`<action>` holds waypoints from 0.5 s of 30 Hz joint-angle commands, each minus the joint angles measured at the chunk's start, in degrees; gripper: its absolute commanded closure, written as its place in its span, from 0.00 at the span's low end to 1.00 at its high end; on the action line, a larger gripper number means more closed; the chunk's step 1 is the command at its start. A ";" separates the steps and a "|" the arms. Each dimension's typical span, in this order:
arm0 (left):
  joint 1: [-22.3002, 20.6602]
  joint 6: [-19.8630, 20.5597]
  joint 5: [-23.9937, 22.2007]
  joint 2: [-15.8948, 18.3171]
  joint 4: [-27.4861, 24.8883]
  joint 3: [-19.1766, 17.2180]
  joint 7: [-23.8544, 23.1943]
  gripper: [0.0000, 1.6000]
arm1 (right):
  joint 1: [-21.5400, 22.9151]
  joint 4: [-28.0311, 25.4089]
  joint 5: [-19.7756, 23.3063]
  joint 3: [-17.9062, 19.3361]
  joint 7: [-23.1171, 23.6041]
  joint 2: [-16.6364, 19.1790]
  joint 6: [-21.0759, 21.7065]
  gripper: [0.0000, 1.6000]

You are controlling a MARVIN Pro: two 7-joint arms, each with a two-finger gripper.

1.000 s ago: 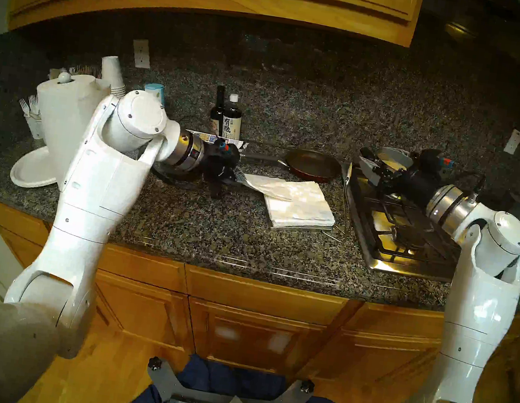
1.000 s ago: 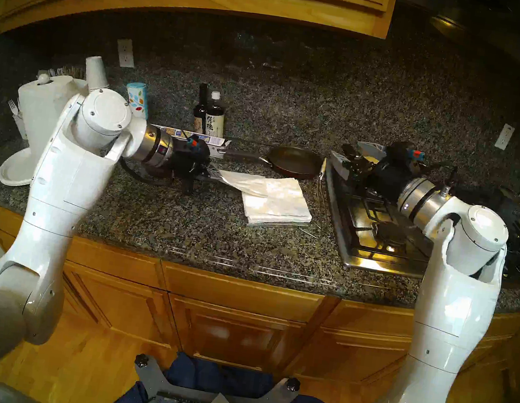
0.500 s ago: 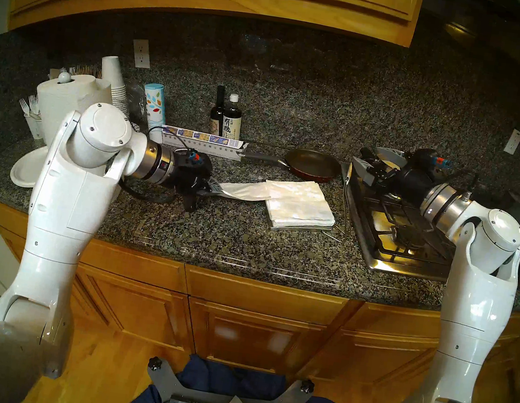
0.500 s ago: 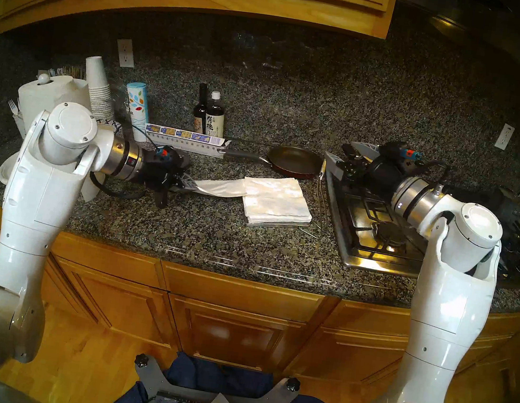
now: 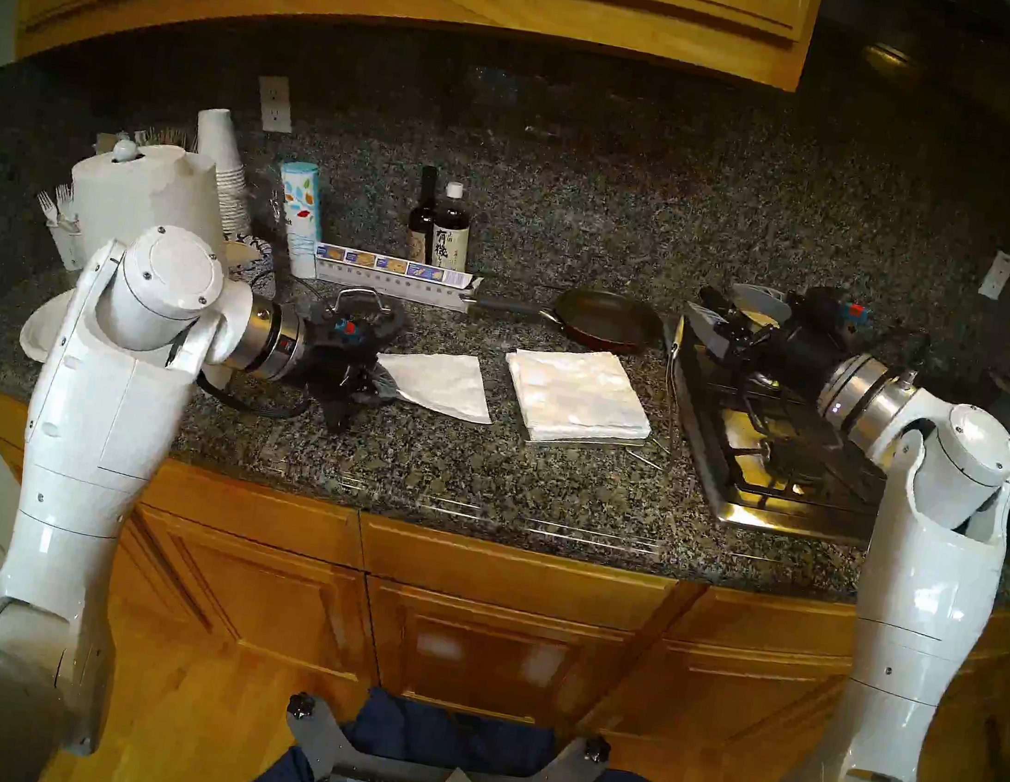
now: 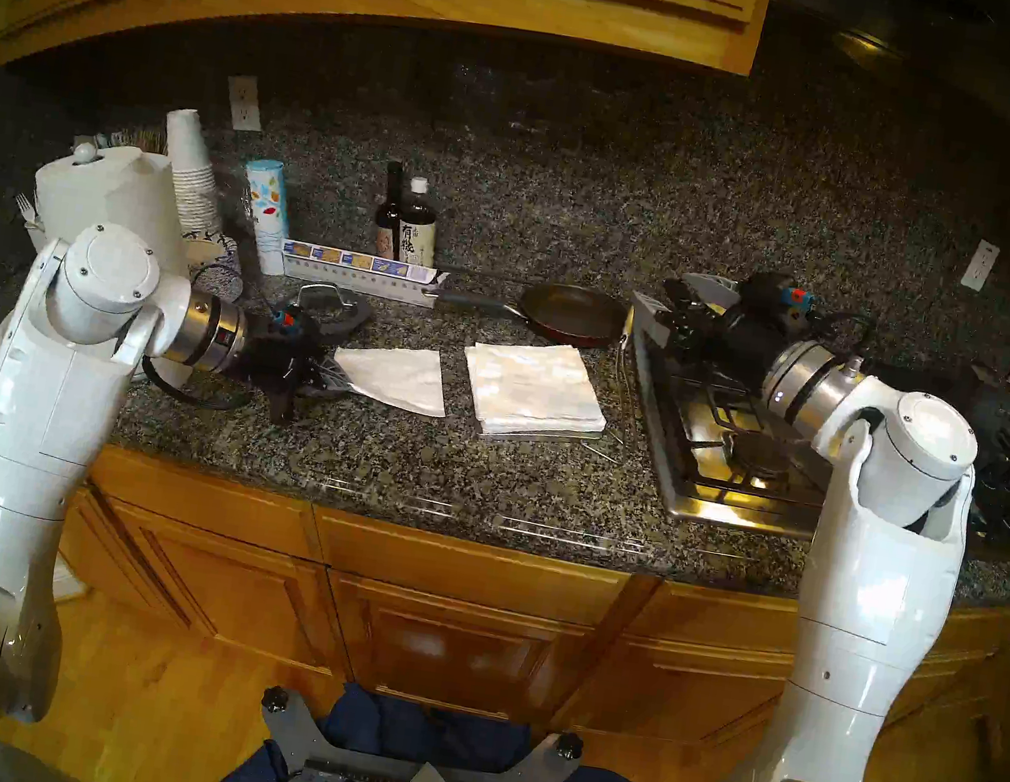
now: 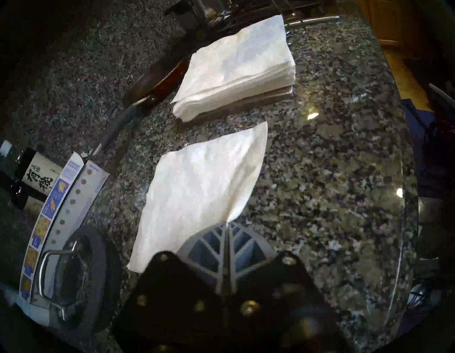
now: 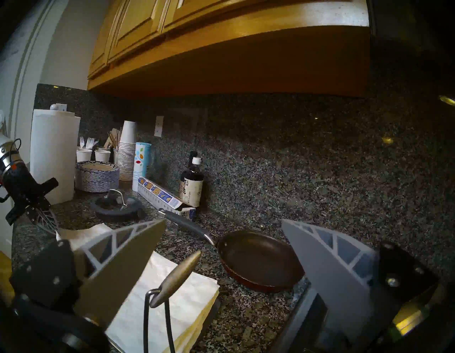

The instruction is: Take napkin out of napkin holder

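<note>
My left gripper point(image 5: 387, 380) point(image 6: 340, 374) point(image 7: 226, 224) is shut on one corner of a single thin white napkin point(image 5: 442, 381) point(image 6: 398, 375) point(image 7: 197, 187). The napkin spreads over the granite counter, left of the thick napkin stack point(image 5: 577, 391) point(image 7: 234, 66) and apart from it. That stack sits on the flat grey napkin holder point(image 5: 579, 441) point(image 7: 246, 101). The holder's wire arm tip point(image 8: 179, 278) stands raised between the fingers of my right gripper point(image 5: 720, 314) point(image 8: 222, 221). The right gripper is open over the stove's back left corner.
A frying pan point(image 5: 606, 320) lies behind the stack and a gas stove point(image 5: 792, 447) to its right. Two dark bottles point(image 5: 441, 229), a long foil box point(image 5: 396, 275), a pot lid point(image 5: 365, 312), a paper towel roll point(image 5: 141, 200) and a white paper plate point(image 5: 46, 323) crowd the back left.
My left gripper pulled leftward and toward the counter's front with the napkin. The napkin slid fully off the stack and now sits apart from it. The right arm barely moved.
</note>
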 commanded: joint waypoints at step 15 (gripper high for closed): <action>-7.59 0.91 -8.41 4.37 -3.96 -4.10 0.16 0.00 | 0.95 -1.31 0.73 1.55 0.33 0.51 -0.34 0.00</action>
